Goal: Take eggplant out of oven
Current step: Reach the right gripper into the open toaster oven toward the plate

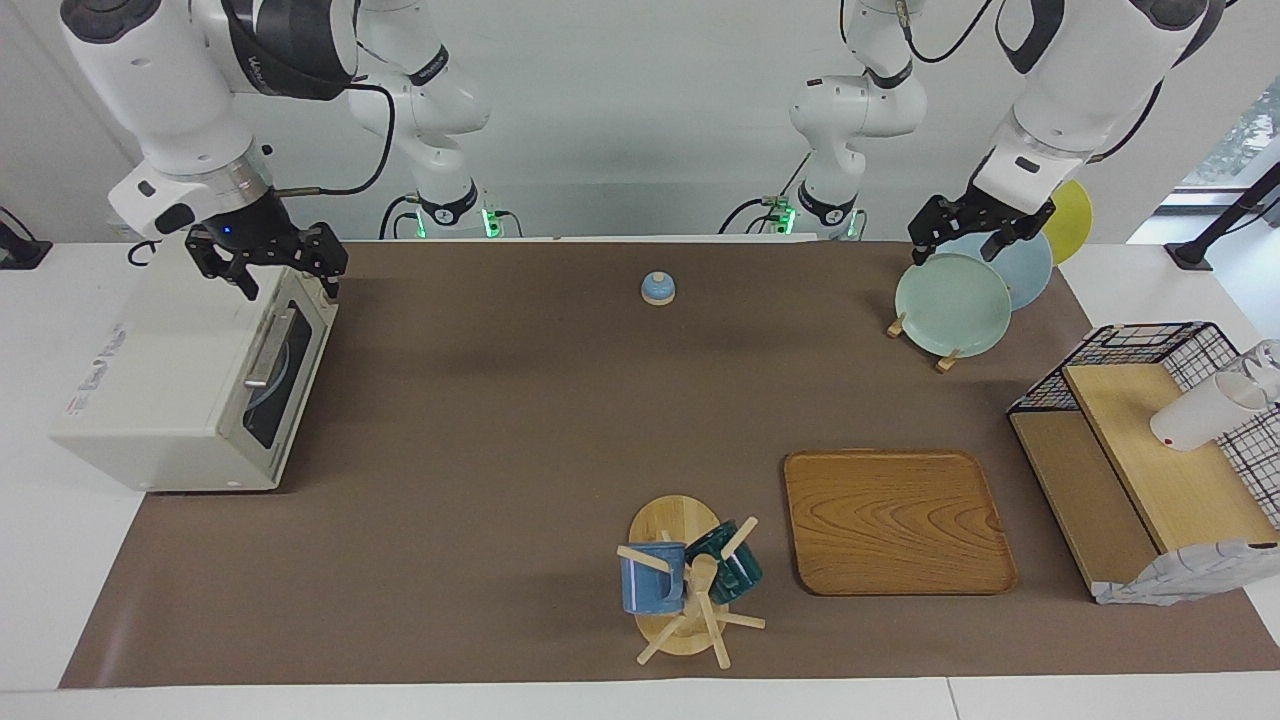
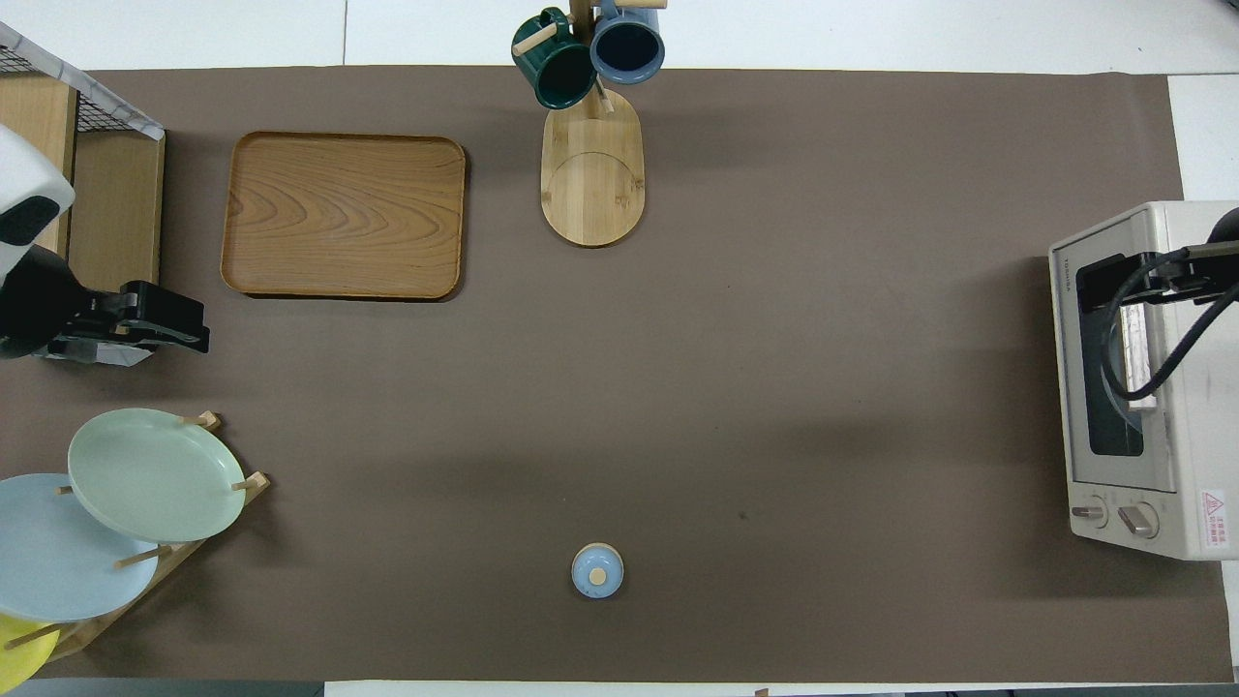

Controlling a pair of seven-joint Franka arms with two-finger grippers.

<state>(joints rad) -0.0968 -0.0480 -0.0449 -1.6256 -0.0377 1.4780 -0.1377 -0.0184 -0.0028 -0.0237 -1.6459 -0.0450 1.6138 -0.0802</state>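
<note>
Nothing is done yet: the oven (image 1: 190, 390) door is shut, no eggplant shows, my right gripper (image 1: 268, 262) hangs wide open above it, my left gripper (image 1: 975, 232) waits open beside the plates (image 1: 950, 305).

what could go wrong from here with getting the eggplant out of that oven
1. The oven door looks shut and the eggplant is not visible, so the door must come down first; the open right gripper hangs over the oven's top edge and could knock it.
2. The arm's cable crosses the door handle in the overhead view and might snag.
3. The open left gripper hangs beside the plate rack; a sudden move could hit the plates.
</note>
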